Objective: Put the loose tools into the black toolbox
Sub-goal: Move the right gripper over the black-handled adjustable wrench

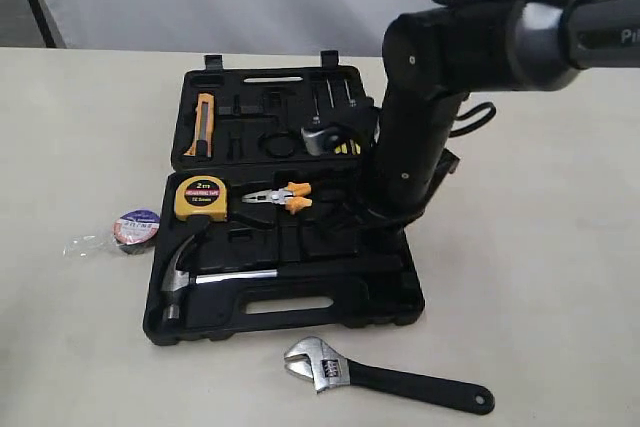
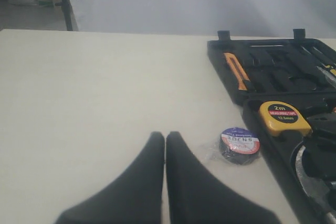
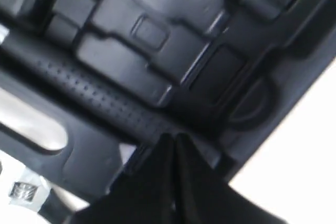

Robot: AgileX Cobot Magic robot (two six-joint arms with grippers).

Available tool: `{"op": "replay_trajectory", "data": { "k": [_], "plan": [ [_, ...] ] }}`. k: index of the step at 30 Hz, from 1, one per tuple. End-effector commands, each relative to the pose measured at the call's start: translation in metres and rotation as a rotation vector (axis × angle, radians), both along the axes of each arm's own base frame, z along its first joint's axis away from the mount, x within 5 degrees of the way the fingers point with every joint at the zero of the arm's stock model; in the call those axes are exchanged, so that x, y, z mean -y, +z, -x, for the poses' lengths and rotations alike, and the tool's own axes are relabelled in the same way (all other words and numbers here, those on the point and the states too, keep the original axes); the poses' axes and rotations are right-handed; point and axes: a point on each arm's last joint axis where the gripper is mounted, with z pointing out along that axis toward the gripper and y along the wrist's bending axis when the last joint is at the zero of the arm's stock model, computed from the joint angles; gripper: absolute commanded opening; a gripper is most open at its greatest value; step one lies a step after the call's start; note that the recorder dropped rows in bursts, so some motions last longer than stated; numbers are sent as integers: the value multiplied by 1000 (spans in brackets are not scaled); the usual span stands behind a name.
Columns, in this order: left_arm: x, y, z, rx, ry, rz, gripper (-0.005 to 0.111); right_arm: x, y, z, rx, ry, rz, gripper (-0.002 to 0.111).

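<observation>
The steel claw hammer with black handle (image 1: 235, 276) lies in your black moulded plastic toolbox (image 1: 380, 312). On the worktop (image 1: 80, 347), the silver adjustable wrench (image 1: 380, 379) sits at its 6 o'clock, the wrapped dark tape roll (image 1: 135, 230) at 9. Your right fingers (image 3: 157, 177), by the hammer's handle, and left fingers (image 2: 142, 182) are closed, empty.
</observation>
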Motion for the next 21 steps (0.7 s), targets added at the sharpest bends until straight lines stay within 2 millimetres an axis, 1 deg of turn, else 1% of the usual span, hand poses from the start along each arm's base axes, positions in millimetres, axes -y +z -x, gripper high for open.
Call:
{"op": "replay_trajectory", "data": {
  "k": [1,5,8,11,14,19,21],
  "plan": [
    [0,-1,2,5,1,27,1,-20,4,14,6,73,-52,0],
    [0,-1,2,5,1,27,1,-47,12,27,26,169,-65,0],
    [0,-1,2,5,1,27,1,-65,11,39,31,239,-70,0],
    [0,-1,2,5,1,27,1,-79,5,49,33,283,-69,0],
    [0,-1,2,5,1,27,1,-85,-5,50,33,298,-65,0],
    [0,-1,2,5,1,27,1,-90,-28,47,12,288,-58,0],
    [0,-1,2,5,1,27,1,-93,-32,46,16,269,-80,0]
  ]
}}
